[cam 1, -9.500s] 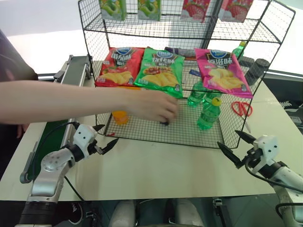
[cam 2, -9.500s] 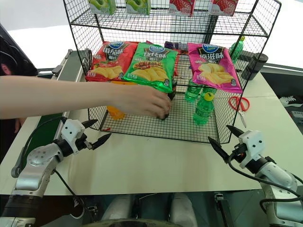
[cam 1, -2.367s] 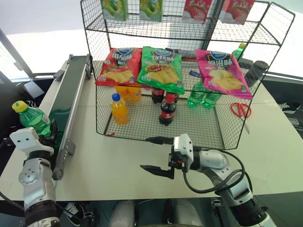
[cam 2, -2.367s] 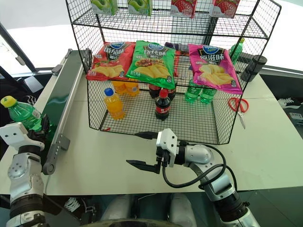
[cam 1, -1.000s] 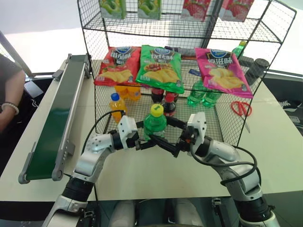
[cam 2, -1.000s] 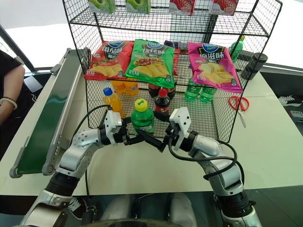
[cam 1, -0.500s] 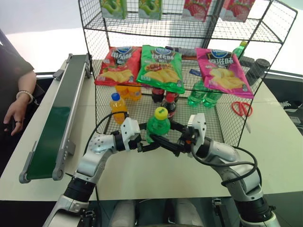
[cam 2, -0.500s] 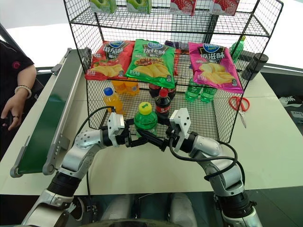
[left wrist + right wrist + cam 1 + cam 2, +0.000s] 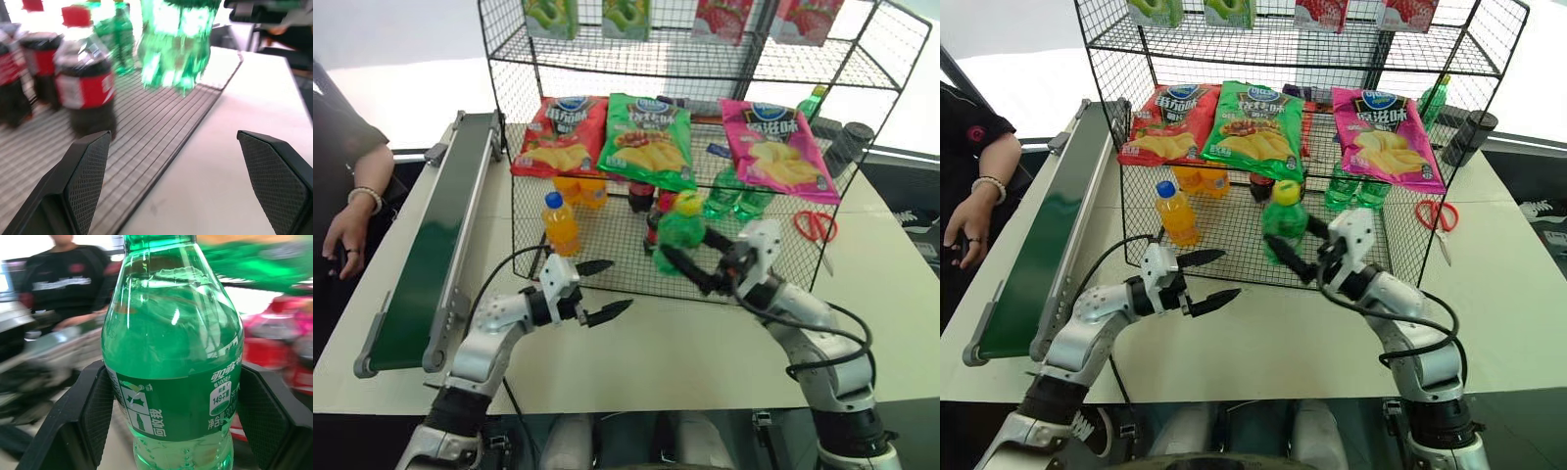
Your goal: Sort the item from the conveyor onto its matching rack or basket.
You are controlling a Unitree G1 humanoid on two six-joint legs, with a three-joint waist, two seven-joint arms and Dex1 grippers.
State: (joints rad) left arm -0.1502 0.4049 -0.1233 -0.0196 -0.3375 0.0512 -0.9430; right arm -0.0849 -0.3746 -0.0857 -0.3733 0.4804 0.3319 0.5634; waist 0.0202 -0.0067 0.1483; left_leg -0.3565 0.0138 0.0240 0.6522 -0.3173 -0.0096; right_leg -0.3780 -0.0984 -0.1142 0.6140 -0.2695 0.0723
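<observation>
Green bottle [image 9: 1284, 227] is clamped upright in the R gripper [image 9: 1304, 252] jaws, held at the basket [image 9: 1383, 281] front edge so it clears the mesh lip. L gripper [image 9: 1206, 278] sits left of the basket front, over the counter [image 9: 1263, 343], jaws apart, empty. Free mesh beside the cola bottle [image 9: 84, 83]; green bottles [image 9: 732, 193] stand at basket's back right.

We take this for a robot test bench dressed as a shop: a black wire rack [image 9: 509, 88] hung with 3 crisp bags [image 9: 646, 142], drink bottles in its bottom basket [image 9: 1234, 257], a conveyor [image 9: 431, 245] alongside, all on a pale table [image 9: 685, 352] with a person [image 9: 974, 157] beside it.
</observation>
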